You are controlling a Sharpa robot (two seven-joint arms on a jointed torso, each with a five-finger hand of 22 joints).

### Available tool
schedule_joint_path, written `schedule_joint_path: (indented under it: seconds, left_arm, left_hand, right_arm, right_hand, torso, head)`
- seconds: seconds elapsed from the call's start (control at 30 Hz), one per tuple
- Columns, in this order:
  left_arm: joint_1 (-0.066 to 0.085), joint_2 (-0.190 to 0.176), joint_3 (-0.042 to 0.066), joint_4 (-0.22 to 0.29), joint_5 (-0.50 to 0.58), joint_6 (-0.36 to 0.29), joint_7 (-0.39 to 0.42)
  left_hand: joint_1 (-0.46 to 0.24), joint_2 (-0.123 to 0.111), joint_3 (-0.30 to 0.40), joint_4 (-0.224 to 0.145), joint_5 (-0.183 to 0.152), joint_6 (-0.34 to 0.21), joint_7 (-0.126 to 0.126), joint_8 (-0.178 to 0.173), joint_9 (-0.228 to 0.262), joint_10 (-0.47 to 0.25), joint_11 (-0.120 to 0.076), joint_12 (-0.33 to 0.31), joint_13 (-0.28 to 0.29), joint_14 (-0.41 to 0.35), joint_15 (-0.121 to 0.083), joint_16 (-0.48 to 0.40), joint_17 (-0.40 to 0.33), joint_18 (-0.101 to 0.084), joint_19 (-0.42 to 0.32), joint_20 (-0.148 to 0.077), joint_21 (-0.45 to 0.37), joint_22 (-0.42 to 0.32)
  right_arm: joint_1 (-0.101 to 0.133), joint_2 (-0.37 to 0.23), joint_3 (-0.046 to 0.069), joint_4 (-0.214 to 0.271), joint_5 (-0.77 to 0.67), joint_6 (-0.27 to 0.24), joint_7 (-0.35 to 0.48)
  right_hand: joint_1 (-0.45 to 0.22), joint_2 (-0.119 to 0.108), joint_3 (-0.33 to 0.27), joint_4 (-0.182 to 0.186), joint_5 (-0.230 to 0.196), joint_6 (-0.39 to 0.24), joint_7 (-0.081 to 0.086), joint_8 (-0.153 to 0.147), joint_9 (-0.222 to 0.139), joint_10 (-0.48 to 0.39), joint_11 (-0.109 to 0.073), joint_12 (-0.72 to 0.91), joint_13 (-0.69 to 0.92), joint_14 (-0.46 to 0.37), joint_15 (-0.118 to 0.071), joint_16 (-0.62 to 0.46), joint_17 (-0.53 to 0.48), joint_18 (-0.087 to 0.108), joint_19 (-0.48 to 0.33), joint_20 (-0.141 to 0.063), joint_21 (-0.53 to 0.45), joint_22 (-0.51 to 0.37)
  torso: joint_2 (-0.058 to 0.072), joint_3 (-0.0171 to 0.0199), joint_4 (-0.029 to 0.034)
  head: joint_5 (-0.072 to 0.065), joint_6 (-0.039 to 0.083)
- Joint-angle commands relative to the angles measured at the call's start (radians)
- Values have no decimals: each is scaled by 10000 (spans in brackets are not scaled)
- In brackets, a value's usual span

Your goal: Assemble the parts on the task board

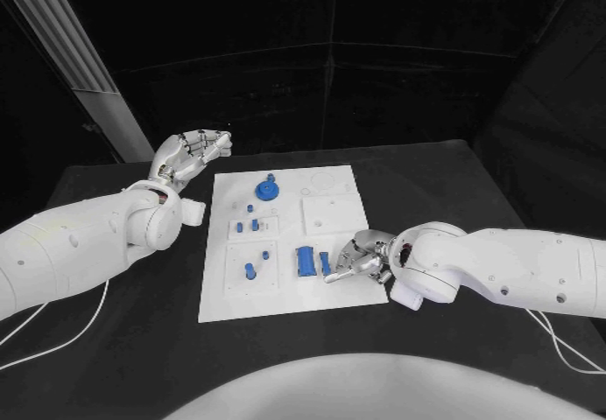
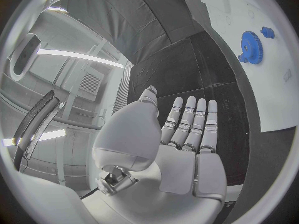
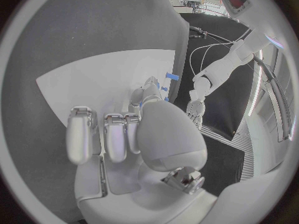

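Note:
The white task board (image 1: 285, 293) lies mid-table. On it are a blue gear (image 1: 266, 188), several small blue pegs (image 1: 250, 269) and two taller blue blocks (image 1: 305, 261) at its near right. My right hand (image 1: 357, 256) rests low on the board's near right part, fingers curled, its fingertips (image 1: 339, 266) right beside the smaller blue block (image 1: 325, 260); whether they pinch it is hidden. In the right wrist view the right hand (image 3: 134, 134) points toward blue bits (image 3: 171, 76). My left hand (image 1: 192, 153) hovers off the board's far left corner, fingers straight, holding nothing. The left wrist view shows that left hand (image 2: 187, 134) and the gear (image 2: 250, 40).
Black table (image 1: 126, 350) surrounds the board. White cables (image 1: 76, 328) trail from both arms at the near corners. A dark curtain closes off the back, and a slanted pale post (image 1: 76, 70) stands at the far left.

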Motion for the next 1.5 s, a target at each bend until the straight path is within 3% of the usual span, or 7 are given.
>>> schedule_joint_path:
  seconds: [0.03,0.83,1.07,1.3,1.5]
  left_arm:
    - [11,2,4,6,11,113,1541]
    - [8,14,4,5,11,107,1540]
    - [8,20,4,2,11,109,1541]
    - [7,33,4,-3,11,117,1542]
    - [5,13,4,0,11,108,1538]
  left_hand:
    - [11,73,-60,10,68,-61,864,32,-17,-69,6,18,-16,-60,20,33,-9,-208,-78,2,-44,-14]
    - [11,73,-60,10,68,-61,864,32,-17,-69,6,18,-16,-60,20,33,-9,-208,-78,2,-44,-14]
    - [18,81,-63,9,69,-65,864,39,-17,-73,6,24,-16,-61,20,40,-20,-208,-79,2,-43,-15]
    - [30,94,-67,9,70,-71,864,50,-18,-79,6,35,-17,-64,20,52,-36,-209,-81,3,-41,-17]
    - [30,94,-67,9,70,-71,864,50,-18,-79,6,35,-17,-64,20,52,-36,-209,-81,3,-41,-17]
  right_arm:
    - [10,-1,1,-8,-12,-309,372]
    - [11,141,1,-220,-12,-473,-114]
    - [11,188,1,-271,-12,-462,-279]
    - [11,270,1,-333,-12,-443,-399]
    - [12,291,2,-348,-12,-391,-429]
  right_hand:
    - [-4,117,-29,69,-70,88,12,-46,23,1093,-46,-33,2558,1037,-36,55,2634,66,666,-16,49,2345]
    - [100,676,255,115,60,105,-47,-83,161,1093,-96,-33,2558,1037,-63,55,2634,66,668,-35,52,2346]
    - [539,810,521,-167,770,37,-63,-173,237,1093,-114,-33,2558,1037,-77,55,2634,62,673,-51,67,2351]
    - [710,1009,748,-254,1107,25,-54,-236,276,1093,-107,-33,2558,1037,-70,55,2634,62,672,-47,66,2351]
    - [730,986,765,-277,1120,18,-48,-248,287,1093,-103,-33,2558,1037,-68,55,2634,64,668,-46,57,2348]
  torso:
    - [4,-2,7]
    - [3,-1,9]
    - [0,-4,1]
    - [-6,-3,10]
    - [1,-1,10]
  head:
    - [-6,1]
    - [-6,1]
    - [-14,1]
    - [-25,1]
    - [-2,1]
